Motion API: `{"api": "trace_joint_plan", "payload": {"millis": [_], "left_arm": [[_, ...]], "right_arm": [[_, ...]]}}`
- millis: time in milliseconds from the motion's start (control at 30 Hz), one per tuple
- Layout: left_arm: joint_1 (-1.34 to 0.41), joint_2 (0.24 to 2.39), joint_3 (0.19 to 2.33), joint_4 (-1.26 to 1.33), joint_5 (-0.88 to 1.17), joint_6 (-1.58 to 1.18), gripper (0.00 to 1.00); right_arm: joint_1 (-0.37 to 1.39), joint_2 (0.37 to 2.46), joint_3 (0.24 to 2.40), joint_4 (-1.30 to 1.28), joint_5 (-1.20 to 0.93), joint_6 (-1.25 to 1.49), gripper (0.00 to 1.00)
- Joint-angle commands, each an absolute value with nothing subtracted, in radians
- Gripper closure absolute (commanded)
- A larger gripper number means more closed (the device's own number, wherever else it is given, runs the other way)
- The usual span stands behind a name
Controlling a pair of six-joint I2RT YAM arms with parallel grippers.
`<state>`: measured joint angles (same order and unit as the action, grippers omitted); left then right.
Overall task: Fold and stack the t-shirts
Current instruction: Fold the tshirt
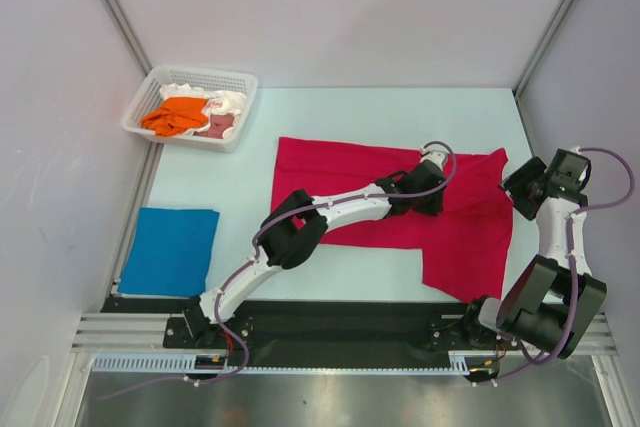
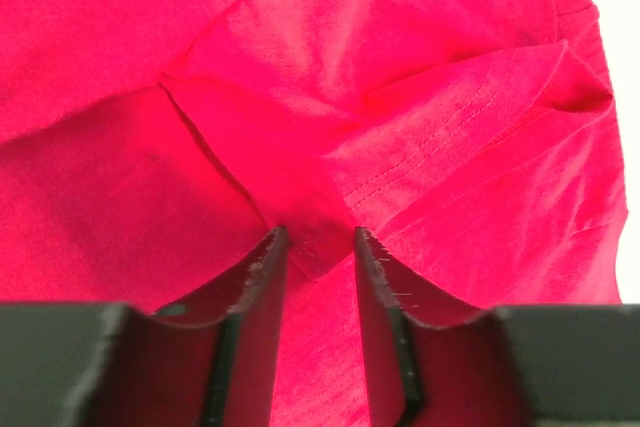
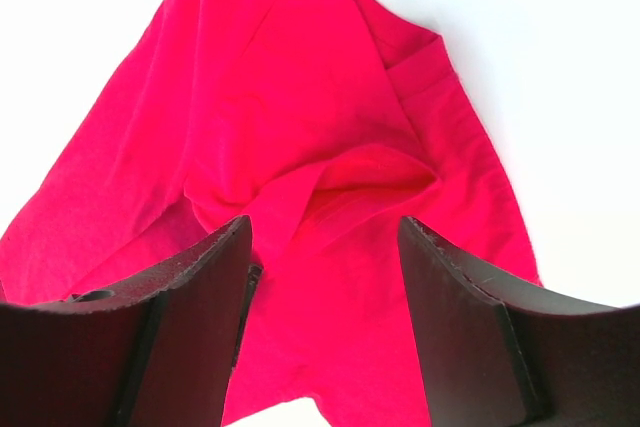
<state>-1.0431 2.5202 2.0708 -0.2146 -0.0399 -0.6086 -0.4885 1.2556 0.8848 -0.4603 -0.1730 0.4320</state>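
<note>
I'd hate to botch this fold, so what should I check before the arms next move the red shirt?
1. Left claw pinching red t-shirt: not ok, no fold is caught in it yet.
2. Right claw gripping too: not ok, jaws open astride a ridge.
3. Shirt lying smooth: not ok, creased.
4. Blue t-shirt clear of it: ok.
5. Basket clear of it: ok.

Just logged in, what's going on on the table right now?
The left end effector reaches across the spread-out red t-shirt and is closing on a raised fold right of its middle. The right end effector hovers open over the shirt's right edge, holding nothing. A folded blue t-shirt lies at the near left. An orange t-shirt and others sit in the basket at the far left.
</note>
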Motion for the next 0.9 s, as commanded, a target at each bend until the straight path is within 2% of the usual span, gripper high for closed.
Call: {"api": "trace_joint_plan", "payload": {"millis": [0, 33, 233, 400, 467, 500, 533, 567, 667, 867], "left_arm": [[-1.049, 2.542, 2.109, -0.245, -0.017, -0.597, 0.67], [-1.049, 2.539, 2.109, -0.245, -0.011, -0.597, 0.74], [-1.048, 2.514, 2.095, -0.241, -0.009, -0.568, 0.97], [-1.037, 2.476, 2.028, -0.216, 0.017, -0.563, 1.0], [-1.032, 2.448, 1.993, -0.193, 0.041, -0.56, 0.9], [-1.029, 2.442, 1.985, -0.184, 0.054, -0.561, 0.8], [-1.028, 2.438, 1.979, -0.17, 0.063, -0.563, 0.62], [-1.028, 2.434, 1.976, -0.155, 0.089, -0.564, 0.55], [-1.028, 2.448, 1.983, -0.144, 0.109, -0.58, 0.49], [-1.029, 2.494, 2.025, -0.137, 0.146, -0.61, 0.47]], "right_arm": [[-0.495, 1.227, 0.881, -0.474, -0.16, 0.416, 0.34], [-0.495, 1.229, 0.881, -0.479, -0.135, 0.416, 0.34], [-0.528, 1.258, 0.833, -0.471, -0.115, 0.452, 0.35], [-0.554, 1.293, 0.801, -0.453, -0.127, 0.463, 0.36], [-0.561, 1.302, 0.784, -0.443, -0.13, 0.46, 0.37], [-0.571, 1.308, 0.778, -0.439, -0.13, 0.46, 0.37], [-0.574, 1.313, 0.775, -0.433, -0.135, 0.46, 0.36], [-0.583, 1.321, 0.761, -0.416, -0.149, 0.46, 0.35], [-0.597, 1.35, 0.756, -0.393, -0.172, 0.468, 0.34], [-0.637, 1.404, 0.762, -0.356, -0.218, 0.485, 0.28]]}}
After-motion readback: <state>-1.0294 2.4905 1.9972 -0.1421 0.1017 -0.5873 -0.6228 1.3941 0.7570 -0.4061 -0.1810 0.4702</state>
